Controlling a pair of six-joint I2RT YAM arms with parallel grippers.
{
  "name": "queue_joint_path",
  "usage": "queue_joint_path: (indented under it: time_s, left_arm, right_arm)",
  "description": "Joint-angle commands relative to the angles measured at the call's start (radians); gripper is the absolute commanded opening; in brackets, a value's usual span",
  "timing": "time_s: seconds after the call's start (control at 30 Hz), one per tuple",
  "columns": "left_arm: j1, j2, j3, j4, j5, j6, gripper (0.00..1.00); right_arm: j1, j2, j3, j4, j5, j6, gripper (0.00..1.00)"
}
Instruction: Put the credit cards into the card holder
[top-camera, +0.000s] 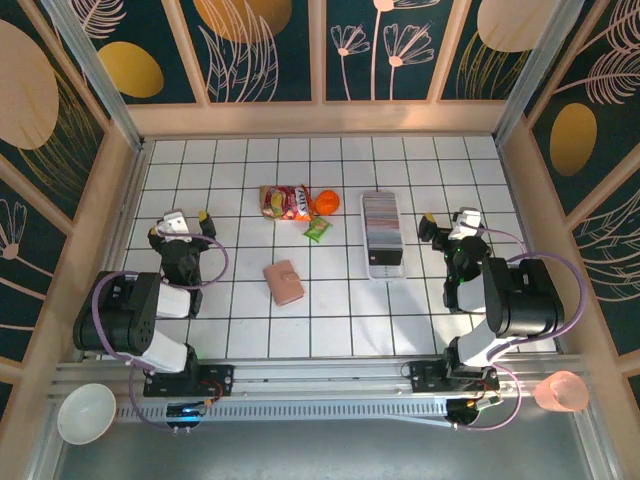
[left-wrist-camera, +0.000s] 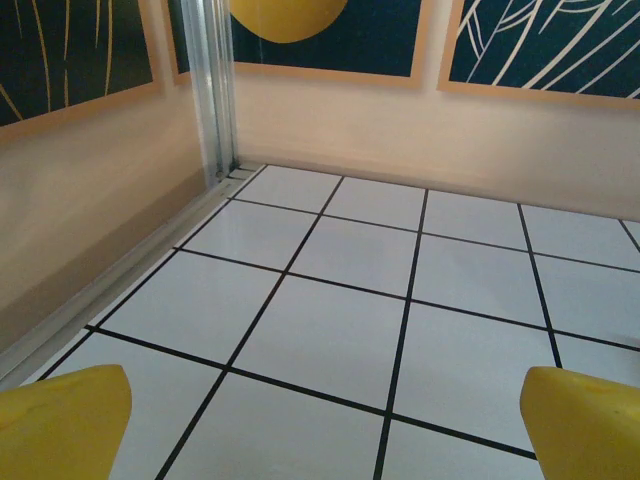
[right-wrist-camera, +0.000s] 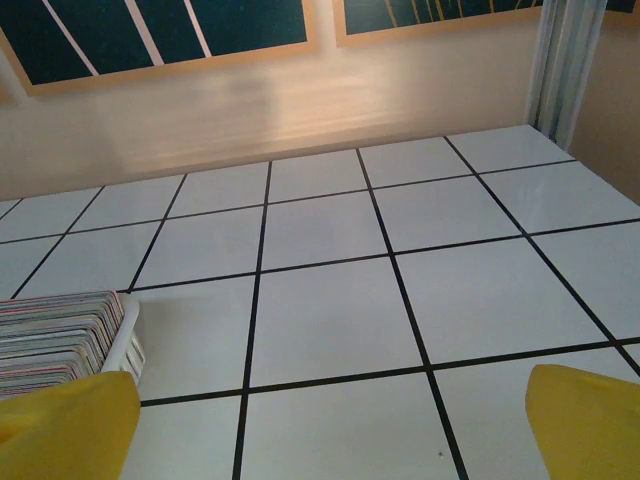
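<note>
Thin pale grey, white and pinkish plastic credit cards (top-camera: 383, 222): packed on edge, a dense striped row in a long white tray (top-camera: 384, 276). Small salmon-pink leather-like card holder (top-camera: 284, 282): folded shut, flat on the white tiled table (top-camera: 340, 320), well left of that tray.

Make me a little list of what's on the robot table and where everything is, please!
card holder: pink, lying flat near the table's middle, nothing touching it
credit cards: striped row standing in the white tray
snack packets: colourful, behind the card holder
left fingers: yellow, open, holding nothing
right fingers: yellow, open, holding nothing, beside the tray
</note>
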Motion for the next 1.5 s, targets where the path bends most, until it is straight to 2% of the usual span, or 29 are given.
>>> queue_joint_path:
  time_s: [0.0,0.93,1.07,1.1,1.13,1.2,1.27,1.37,1.47]
  left_arm:
    - [0.010,-0.001,-0.001,0.040,0.001,-0.006,0.99]
    - [0.010,-0.001,0.000,0.039,0.001,-0.005,0.99]
    - [0.010,-0.008,-0.001,0.039,-0.003,-0.007,0.99]
    - [0.010,-0.033,0.009,-0.005,0.001,-0.006,0.99]
    - [0.011,-0.077,0.030,-0.085,0.011,0.000,0.99]
    - [0.010,-0.187,0.120,-0.376,-0.017,-0.052,0.99]
    - [0.010,-0.274,0.208,-0.609,-0.066,-0.157,0.99]
    - [0.010,-0.393,0.226,-0.720,-0.035,-0.313,0.99]
    - [0.010,-0.519,0.197,-0.863,-0.051,-0.593,0.99]
  right_arm:
    - [-0.001,-0.010,0.013,0.007,0.014,0.007,0.99]
    - [0.000,-0.010,0.012,0.010,0.015,0.006,0.99]
    - [0.043,-0.072,-0.021,0.025,0.054,-0.037,0.99]
    - [0.079,-0.117,-0.037,0.014,0.098,-0.072,0.99]
    - [0.133,-0.190,-0.034,-0.055,0.165,-0.119,0.99]
    - [0.220,-0.319,0.007,-0.263,0.286,-0.166,0.99]
    - [0.252,-0.434,0.067,-0.478,0.382,-0.093,0.99]
    - [0.196,-0.572,0.173,-0.843,0.364,0.187,0.99]
    - [0.113,-0.645,0.260,-1.163,0.362,0.472,0.99]
